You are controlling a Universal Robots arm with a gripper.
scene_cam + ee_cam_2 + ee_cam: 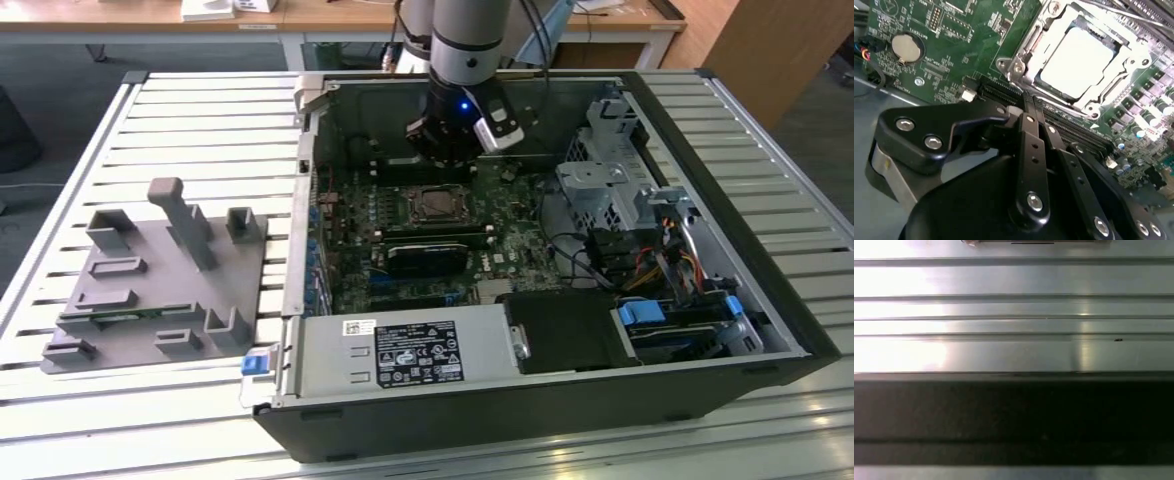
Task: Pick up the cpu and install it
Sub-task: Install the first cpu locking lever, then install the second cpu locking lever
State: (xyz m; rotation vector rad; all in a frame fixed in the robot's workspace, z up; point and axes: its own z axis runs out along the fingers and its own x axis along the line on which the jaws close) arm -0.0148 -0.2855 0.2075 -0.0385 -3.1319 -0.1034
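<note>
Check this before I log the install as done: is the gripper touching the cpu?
Apart. In the second wrist view the gripper sits off the cpu in the socket, with green board between them.

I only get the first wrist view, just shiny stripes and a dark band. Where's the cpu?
Observer: In the second wrist view, the cpu lies flat inside the socket.
Operator: Is the pincer holding anything?
Observer: No. The pincer is shut on nothing, just beside the socket.
Operator: Where is all that?
Observer: In the exterior view, the pincer hangs inside an open computer case, over the green board.
</note>
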